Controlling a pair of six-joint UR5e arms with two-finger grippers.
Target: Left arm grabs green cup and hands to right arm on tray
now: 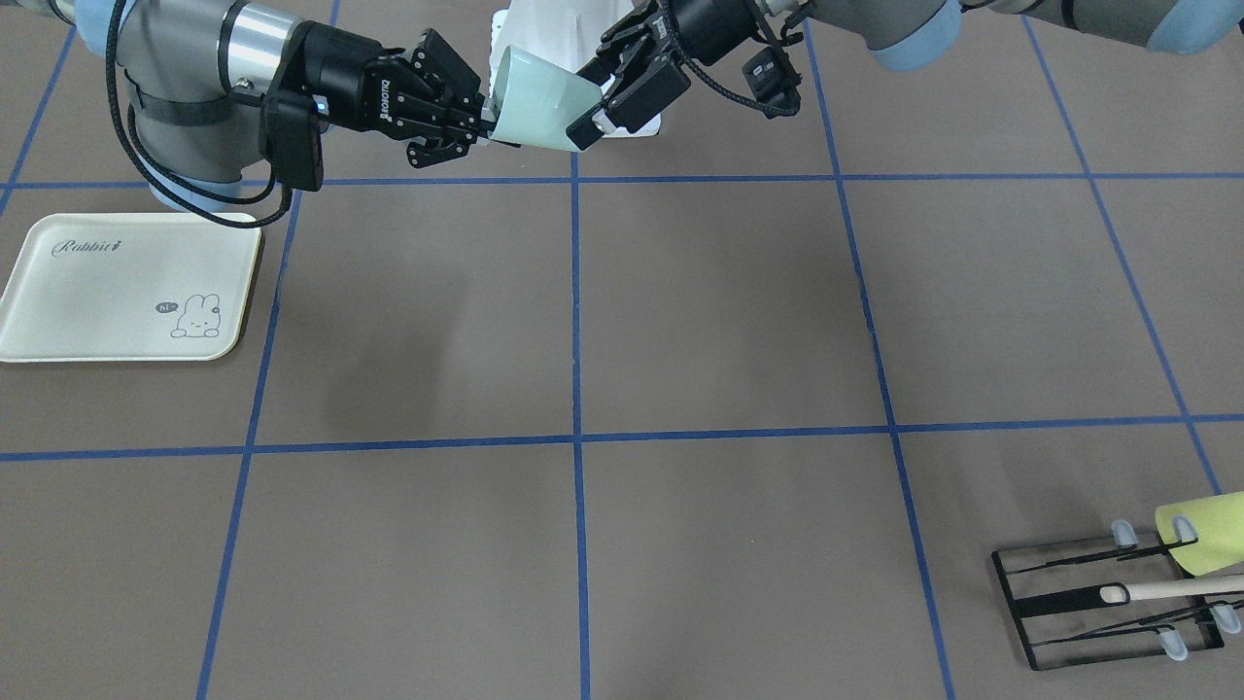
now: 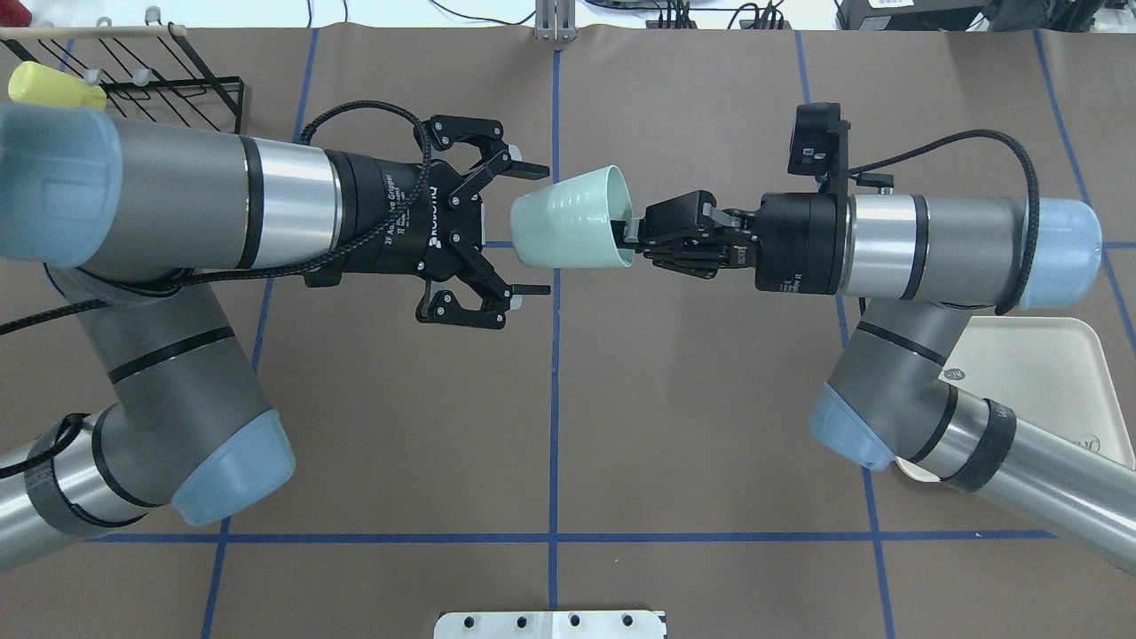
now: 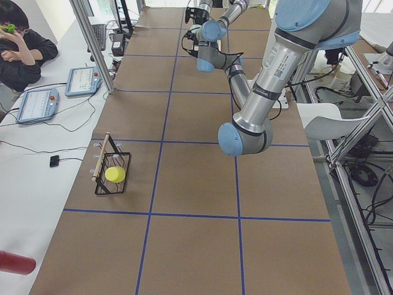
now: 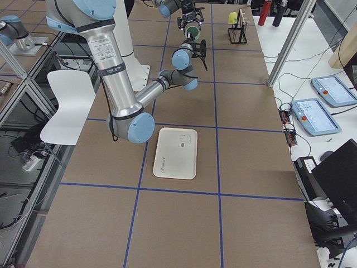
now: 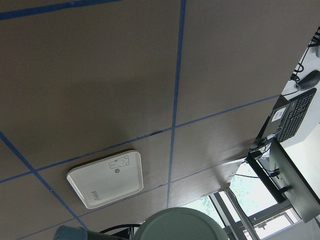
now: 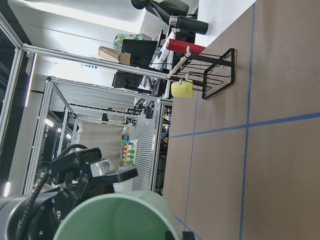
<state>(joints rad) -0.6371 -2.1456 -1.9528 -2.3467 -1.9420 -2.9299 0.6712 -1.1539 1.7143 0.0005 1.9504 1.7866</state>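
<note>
Green cup (image 2: 572,228): up in the air between the two grippers, lying on its side, with its base toward the left gripper and its open mouth toward the right one.
Right gripper (image 2: 632,233): fingers pinched together on the rim wall at the cup's mouth. That looks like the grip that carries it.
Left gripper (image 2: 535,228): fingers spread wide on either side of the cup's base, and clear of it in the overhead view. I judge the weight sits with the right side.
Why sideways: the right gripper comes in nearly level and the left one slants down, each from its own end, so base and rim are both free to take.
Tray (image 1: 97,292): down on the table, back under the right arm's elbow and well apart from the right gripper. That's where the cup is due.
Hard to read: in the front view the left gripper's lower finger overlaps the cup, so contact can't be ruled out there. The wrist cameras catch only a cut-off slice of the cup, and in the side views the exchange is too small to judge.
Elsewhere: a yellow-green cup (image 1: 1205,530) on the black wire rack (image 1: 1054,600), far behind the left gripper.
</note>
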